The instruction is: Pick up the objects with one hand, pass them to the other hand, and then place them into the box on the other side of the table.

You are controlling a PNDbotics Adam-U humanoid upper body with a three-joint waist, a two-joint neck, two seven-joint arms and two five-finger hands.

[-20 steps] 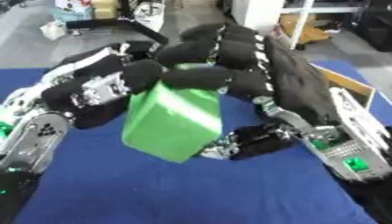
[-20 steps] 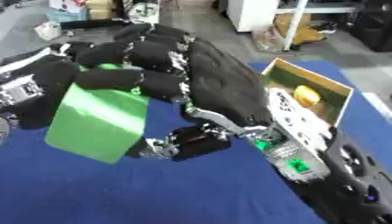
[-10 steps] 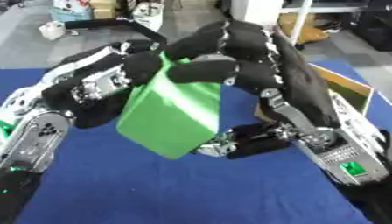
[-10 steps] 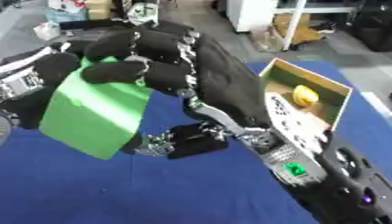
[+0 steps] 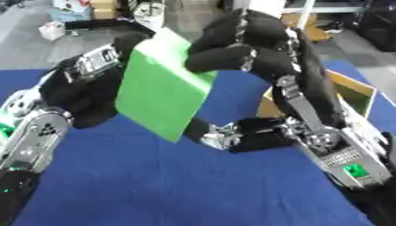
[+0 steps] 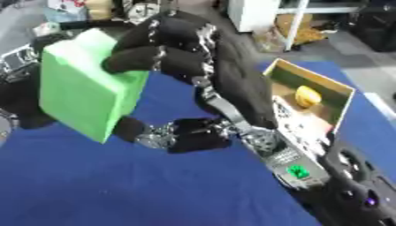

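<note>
The blue counter (image 5: 154, 185) is lying nearest, bare across the 6 o'clock part of both views. Above it the right arm is coming in from 4 o'clock, its silver wrist section crossing toward the centre.

At the centre, the green block (image 6: 81, 90) is being held clear of the counter, tilted, with its long side running from 10 toward 4 o'clock. The right robot hand (image 6: 178, 46) is gripping it: the black fingers are curling over the block's upper right edge and the thumb is reaching under toward its lower end, so the block is pinched between them. Holding it high and turned this way is likely meant to keep it free of the counter while it is exchanged between the two hands.

The left robot hand (image 5: 89, 84) is sitting behind and to the 9 o'clock side of the block, touching or nearly touching its back face. The block is hiding its fingers, so whether it is holding on or letting go cannot be told. My reading is that the pass is under way, with the right robot hand taking charge.

Farther off, at 3 o'clock, the cardboard box (image 6: 325, 88) is standing on the counter with its open side showing, and a yellow object (image 6: 307, 96) is already lying inside. Being on the right arm's side, it looks like the intended destination for the block.
</note>
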